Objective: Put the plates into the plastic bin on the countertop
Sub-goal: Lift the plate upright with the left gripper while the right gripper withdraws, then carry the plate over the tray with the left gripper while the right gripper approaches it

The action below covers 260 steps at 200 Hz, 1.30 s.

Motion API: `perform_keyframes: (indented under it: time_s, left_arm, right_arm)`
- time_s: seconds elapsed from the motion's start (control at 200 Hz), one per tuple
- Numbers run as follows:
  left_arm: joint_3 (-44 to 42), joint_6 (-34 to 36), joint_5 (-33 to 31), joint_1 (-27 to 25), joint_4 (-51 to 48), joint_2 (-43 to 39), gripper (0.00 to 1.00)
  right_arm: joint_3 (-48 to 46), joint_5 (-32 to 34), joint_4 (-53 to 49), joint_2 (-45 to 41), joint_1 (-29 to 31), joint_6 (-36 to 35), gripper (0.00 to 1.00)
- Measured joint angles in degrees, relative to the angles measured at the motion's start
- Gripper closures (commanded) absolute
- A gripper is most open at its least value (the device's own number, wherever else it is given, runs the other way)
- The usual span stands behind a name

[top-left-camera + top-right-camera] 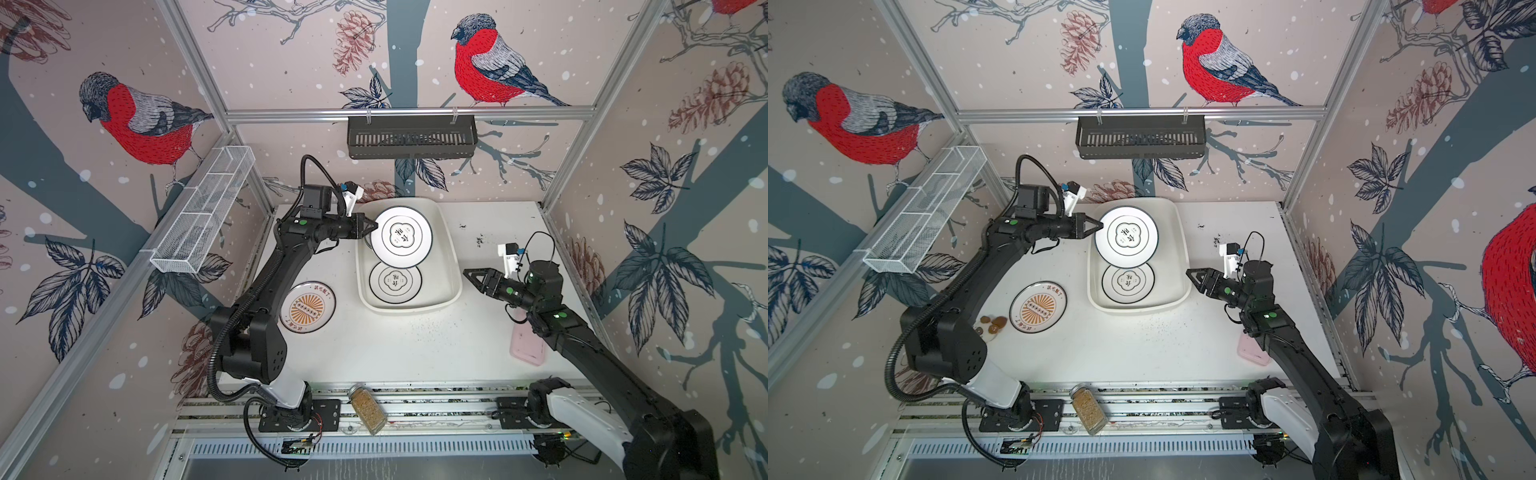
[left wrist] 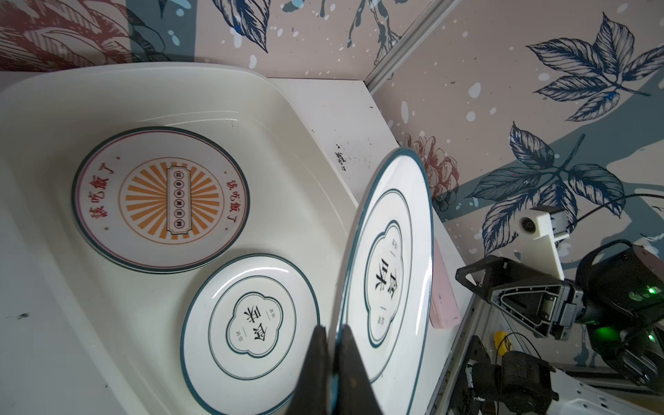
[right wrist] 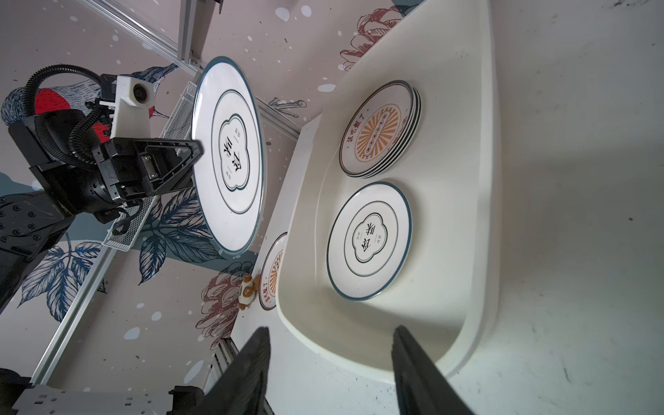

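Top views both show my left gripper (image 1: 372,226) pinched tight on the rim of the held plate (image 1: 401,237), which hangs clearly tilted above the far end of the bin (image 1: 445,249). The plate reaches away from my fingers toward the bin's middle, so I judge the way in is straight down, not sideways. A cloud plate (image 1: 395,281) lies flat in the bin's near end. One sunburst plate (image 1: 307,306) sits out on the countertop (image 1: 395,353), near the bin's left wall, on my left arm's side. My right gripper (image 1: 471,280) hovers to the right of the bin, apart from it. Left wrist view: my fingers (image 2: 318,373) close on the held plate's edge with only the rim between them. Past it, a stack (image 2: 161,197) of sunburst plates rests on the bin floor beside the cloud plate. Right wrist view: the right fingers (image 3: 257,370) stand wide apart with nothing between them, facing the bin, and the held plate rides clear of the bin's rim. I judge the release needs a hand-over to my right gripper first, not a descent onto the stack, which the top views hide beneath the held plate. The sunburst plate on the countertop lies nearer my left arm.
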Motion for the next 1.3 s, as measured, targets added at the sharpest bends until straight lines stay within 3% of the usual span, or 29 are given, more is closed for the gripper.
perform_keyframes:
  time_s: [0.45,0.926,1.301]
  left_arm:
    - [-0.13,2.47,5.81,-2.71,-0.2,0.68,1.0]
    - [-0.09,3.32,8.87,-4.07,-0.85,3.1,1.0]
    - [-0.04,3.74,9.27,-5.01,-1.38,3.13,1.0]
  right_arm:
    - [-0.9,-1.22,3.1,1.49,2.29,-1.11,0.44]
    - [6.12,-1.4,6.51,9.29,7.43,-1.64,0.46]
    - [8.39,-0.42,7.78,12.44,8.96,-2.64,0.62]
